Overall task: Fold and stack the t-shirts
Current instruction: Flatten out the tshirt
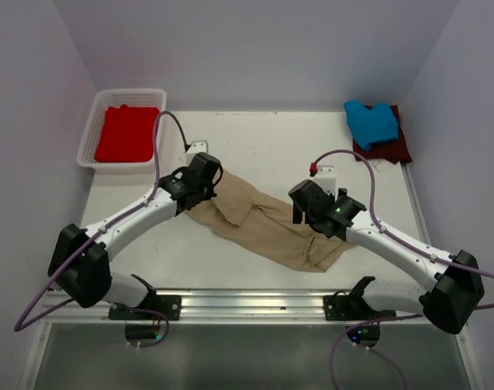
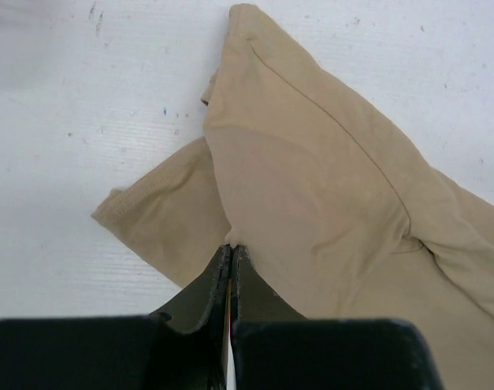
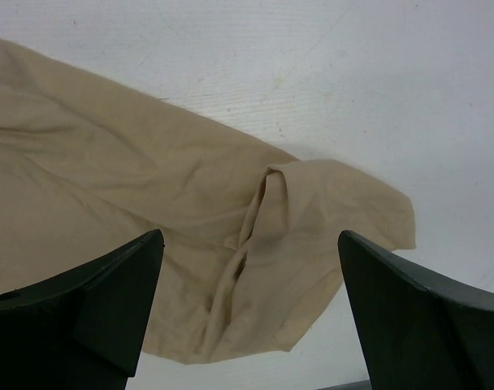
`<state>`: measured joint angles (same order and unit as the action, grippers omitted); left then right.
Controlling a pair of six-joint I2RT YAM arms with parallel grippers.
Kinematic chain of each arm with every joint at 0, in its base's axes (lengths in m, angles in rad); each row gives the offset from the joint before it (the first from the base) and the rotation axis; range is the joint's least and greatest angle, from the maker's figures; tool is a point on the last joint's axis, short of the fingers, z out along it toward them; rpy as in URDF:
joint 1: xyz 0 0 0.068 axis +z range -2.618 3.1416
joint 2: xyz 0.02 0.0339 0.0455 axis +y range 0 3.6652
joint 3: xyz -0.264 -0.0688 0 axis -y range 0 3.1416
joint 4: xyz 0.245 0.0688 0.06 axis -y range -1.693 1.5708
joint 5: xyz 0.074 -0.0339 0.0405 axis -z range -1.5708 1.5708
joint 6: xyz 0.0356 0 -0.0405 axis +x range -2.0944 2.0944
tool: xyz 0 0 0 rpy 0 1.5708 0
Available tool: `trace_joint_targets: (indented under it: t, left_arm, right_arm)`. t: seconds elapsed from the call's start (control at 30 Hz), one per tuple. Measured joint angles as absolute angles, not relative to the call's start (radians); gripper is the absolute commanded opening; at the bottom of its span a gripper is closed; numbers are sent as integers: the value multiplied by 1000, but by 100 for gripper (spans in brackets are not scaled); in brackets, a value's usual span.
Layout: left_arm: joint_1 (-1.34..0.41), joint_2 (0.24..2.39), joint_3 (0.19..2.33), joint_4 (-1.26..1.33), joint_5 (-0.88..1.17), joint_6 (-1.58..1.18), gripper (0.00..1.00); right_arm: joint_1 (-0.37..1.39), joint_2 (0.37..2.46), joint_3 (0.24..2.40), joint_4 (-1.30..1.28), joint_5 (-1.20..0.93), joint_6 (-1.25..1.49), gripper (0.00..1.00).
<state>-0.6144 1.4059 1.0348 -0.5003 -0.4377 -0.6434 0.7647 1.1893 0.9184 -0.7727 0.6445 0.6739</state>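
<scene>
The tan t-shirt (image 1: pixel 263 223) lies crumpled in a diagonal band across the middle of the table. My left gripper (image 1: pixel 205 180) is at its upper left end, shut on a pinch of the tan cloth (image 2: pixel 312 187), which pulls taut from the fingertips (image 2: pixel 231 248). My right gripper (image 1: pixel 312 213) hovers open over the shirt's right part; its fingers (image 3: pixel 141 252) stand wide apart above a folded ridge of tan cloth (image 3: pixel 255 244). The blue t-shirt (image 1: pixel 370 122) lies on the maroon t-shirt (image 1: pixel 397 146) at the back right. The red t-shirt (image 1: pixel 127 133) lies in the basket.
A white lattice basket (image 1: pixel 93 122) stands at the back left. Purple cables (image 1: pixel 158 146) loop over the table from both arms. A metal rail (image 1: pixel 247 302) runs along the near edge.
</scene>
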Motion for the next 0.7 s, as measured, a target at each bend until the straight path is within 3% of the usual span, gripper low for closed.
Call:
trace_joint_targets:
  t: [0.3, 0.57, 0.67, 0.7]
  left_arm:
    - [-602, 1419, 1000, -515, -488, -651, 0]
    - [-566, 1321, 1058, -429, -527, -617, 0]
    - [-558, 1314, 1136, -402, -533, -603, 0]
    - [-557, 1311, 1156, -393, -535, -598, 0]
  right_arm:
    - [756, 1199, 918, -781, 697, 720, 99]
    - [614, 1259, 879, -780, 741, 828, 99]
    - [586, 1293, 858, -768, 731, 857, 98]
    - [581, 1300, 852, -767, 721, 862, 91]
